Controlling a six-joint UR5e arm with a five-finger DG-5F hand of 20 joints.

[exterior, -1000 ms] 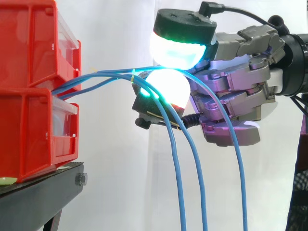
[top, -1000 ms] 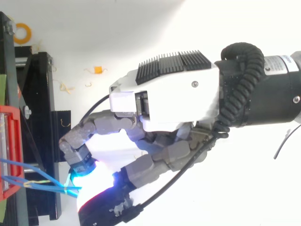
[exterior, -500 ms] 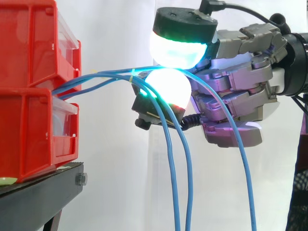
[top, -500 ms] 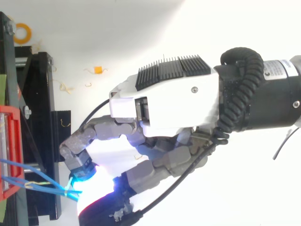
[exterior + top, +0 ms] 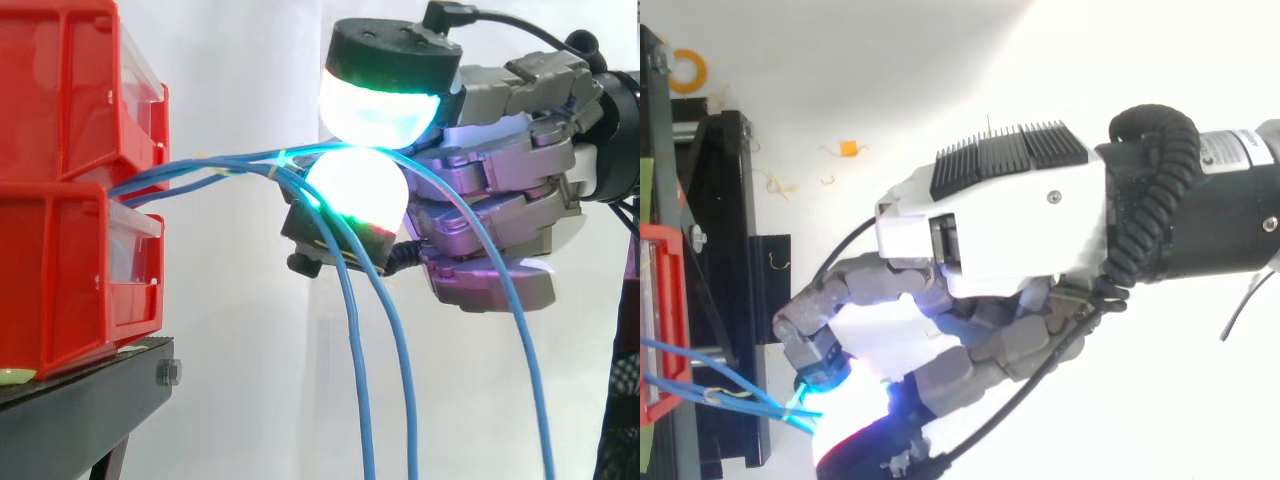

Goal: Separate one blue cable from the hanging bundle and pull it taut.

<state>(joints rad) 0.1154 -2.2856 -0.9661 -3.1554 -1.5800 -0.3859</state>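
The blue cable [image 5: 537, 400] I'm after leaves the red bins [image 5: 60, 200] almost level. It passes between two glowing fingertips [image 5: 380, 105] a short way out from the bins, then droops off in a long arc on the far side. The other two strands of the bundle [image 5: 357, 380] hang down nearer the bins, joined to it by a small tie [image 5: 281, 157]. The cable is thin, light and limp with a slick jacket, so I judge it could slide through the pads. The best hold is where I have it, just beyond the tie. The hand [image 5: 500, 210] reaches in level toward the bins, one pad above the other, pinching that single cable, with the remaining fingers curled beneath.
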